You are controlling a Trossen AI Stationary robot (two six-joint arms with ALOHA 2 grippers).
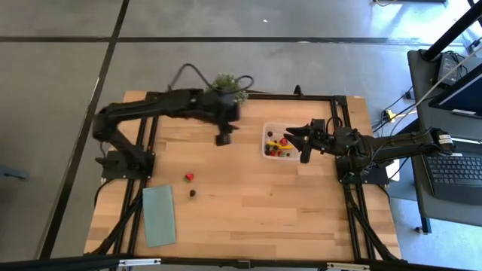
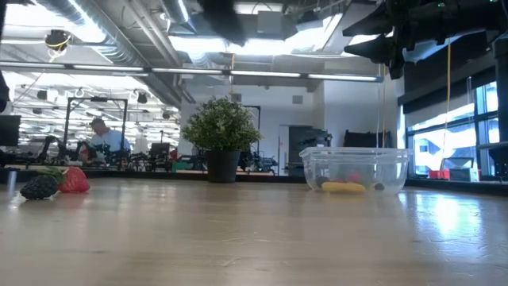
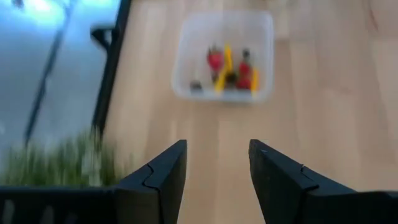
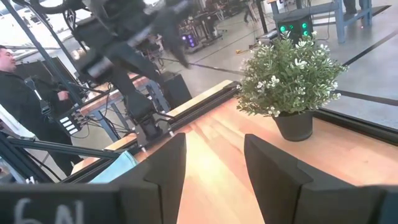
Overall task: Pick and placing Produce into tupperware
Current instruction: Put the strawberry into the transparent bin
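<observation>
The clear tupperware (image 1: 268, 150) stands right of the table's middle. Several pieces of produce lie in it, red and yellow ones among them (image 3: 229, 67); the low view shows a yellow piece (image 2: 343, 187) on its floor. A red piece (image 1: 189, 177) and a dark berry-like ball (image 1: 193, 193) lie on the wood toward the near left, also seen in the low view as the red piece (image 2: 74, 180) and the dark ball (image 2: 40, 187). My left gripper (image 1: 224, 138) hangs open above the table, left of the tupperware (image 3: 224, 56). My right gripper (image 1: 302, 143) hovers open over the tupperware's right edge.
A potted plant (image 1: 230, 84) stands at the far edge, close behind the left arm. A pale-green cloth (image 1: 159, 214) lies flat near the near left corner. A black frame rail (image 1: 301, 96) borders the table. A person (image 4: 18, 93) stands beyond the table.
</observation>
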